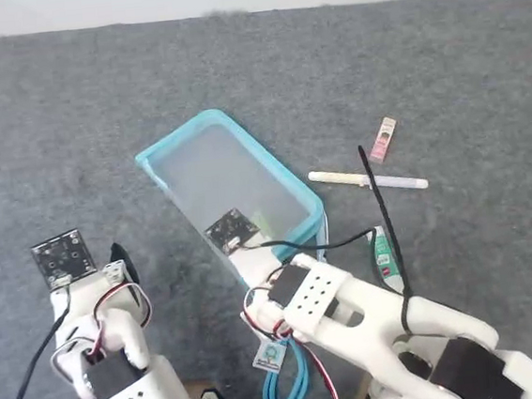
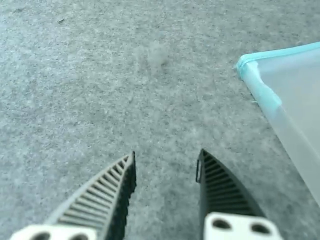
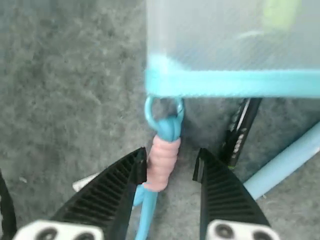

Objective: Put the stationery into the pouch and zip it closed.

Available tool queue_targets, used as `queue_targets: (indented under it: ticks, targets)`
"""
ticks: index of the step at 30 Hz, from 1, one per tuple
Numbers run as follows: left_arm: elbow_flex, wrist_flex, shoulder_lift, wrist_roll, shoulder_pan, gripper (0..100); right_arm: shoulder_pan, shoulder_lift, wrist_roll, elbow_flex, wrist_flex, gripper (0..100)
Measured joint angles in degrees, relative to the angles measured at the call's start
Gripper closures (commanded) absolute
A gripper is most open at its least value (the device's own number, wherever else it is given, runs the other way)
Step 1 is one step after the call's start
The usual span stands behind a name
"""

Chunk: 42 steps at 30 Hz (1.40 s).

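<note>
The translucent pouch (image 1: pixel 222 180) with teal trim lies mid-table, and a yellow-green shape (image 3: pixel 280 14) shows through its wall. My right gripper (image 3: pixel 171 151) is open at the pouch's near end. A pink zip pull (image 3: pixel 161 162) on a teal ring (image 3: pixel 164 112) hangs between its fingers, which are not closed on it. Right of the pouch lie a pink eraser (image 1: pixel 383 139), a pale pen (image 1: pixel 368 181), a black pen (image 1: pixel 380 209) and a green item (image 1: pixel 381 250). My left gripper (image 2: pixel 167 155) is open over bare carpet, beside the pouch's corner (image 2: pixel 260 82).
A grey carpet (image 1: pixel 69 115) covers the table. A blue cord loop (image 1: pixel 286 386) trails from the pouch under the right arm (image 1: pixel 372 317). The left arm (image 1: pixel 111 356) stands at the near left. A black pen (image 3: pixel 240 132) and a blue strand (image 3: pixel 282 165) lie just under the pouch's edge.
</note>
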Motion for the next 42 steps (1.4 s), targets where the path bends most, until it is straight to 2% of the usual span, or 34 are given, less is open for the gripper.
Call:
queue_targets:
  ticks: [8, 17, 23, 33, 42]
  targets:
    - [0.0, 0.0, 0.0, 0.0, 0.0, 81, -0.8, 0.0, 3.8, -1.6, 3.3, 83.5]
    - [0.0, 0.0, 0.0, 0.0, 0.0, 81, -0.8, 0.0, 4.2, -1.6, 3.5, 83.5]
    - [0.0, 0.0, 0.0, 0.0, 0.0, 81, -0.8, 0.4, 4.2, -2.5, 3.6, 75.7]
    - [0.0, 0.0, 0.0, 0.0, 0.0, 81, -0.8, 0.5, 4.5, -4.1, 6.6, 75.7]
    - [0.0, 0.0, 0.0, 0.0, 0.0, 81, -0.8, 10.8, 4.5, -9.4, 6.5, 75.7]
